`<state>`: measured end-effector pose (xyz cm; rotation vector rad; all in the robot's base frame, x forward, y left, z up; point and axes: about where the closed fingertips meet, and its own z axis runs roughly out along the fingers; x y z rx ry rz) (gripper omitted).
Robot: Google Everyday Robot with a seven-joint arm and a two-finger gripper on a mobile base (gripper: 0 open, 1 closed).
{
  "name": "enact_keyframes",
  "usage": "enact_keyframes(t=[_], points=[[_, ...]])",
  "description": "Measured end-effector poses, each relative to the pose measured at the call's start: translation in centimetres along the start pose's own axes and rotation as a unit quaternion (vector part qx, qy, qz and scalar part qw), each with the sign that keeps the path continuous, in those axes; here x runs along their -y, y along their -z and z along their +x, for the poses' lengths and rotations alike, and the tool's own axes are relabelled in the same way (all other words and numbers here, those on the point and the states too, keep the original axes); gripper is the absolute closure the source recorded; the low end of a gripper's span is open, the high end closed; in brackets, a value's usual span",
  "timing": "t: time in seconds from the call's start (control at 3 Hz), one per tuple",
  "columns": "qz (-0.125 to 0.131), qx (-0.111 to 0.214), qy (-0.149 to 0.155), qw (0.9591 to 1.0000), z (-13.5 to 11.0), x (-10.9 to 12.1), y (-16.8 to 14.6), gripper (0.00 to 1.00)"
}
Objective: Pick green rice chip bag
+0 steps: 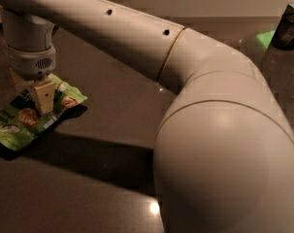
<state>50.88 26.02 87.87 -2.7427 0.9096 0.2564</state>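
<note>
- Filling the lower right of the frame, the arm (224,169) shows a big, pale, rounded joint, the part closest to the camera. Its long link runs up and left across the top of the frame, with a row of small holes along it.
- Under the arm lies the table (103,198), dark brown and glossy, with the arm's broad shadow and one small glint of light on it.
- At the left edge, about mid-height, the green rice chip bag (15,125) lies flat on the table and is turned at a slant. It is bright green with a dark-green patch and round tan chip pictures.
- The gripper (29,98) hangs straight down from a grey wrist at the upper left, over the upper part of the bag.
- Its fingers (43,97) stand apart. The near tan one hangs just above the bag's face, and the other shows only in part, farther left by the bag's far edge.
- Farthest off, in the upper right corner, stands a dark object (288,25) with a green glow beside it. What it is cannot be told.
</note>
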Motion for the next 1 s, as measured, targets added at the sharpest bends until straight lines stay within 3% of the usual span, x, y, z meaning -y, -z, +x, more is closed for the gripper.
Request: enact_keyframes(t=[0.33, 0.67, 1.0], points=[[0.033, 0.007, -0.005, 0.9994, 0.5, -0.1, 3.3, 0.95], [0.083, -0.002, -0.004, 0.9966, 0.5, -0.7, 9.3, 1.00], [0.083, -0.002, -0.004, 0.9965, 0.5, -0.6, 9.3, 1.00]])
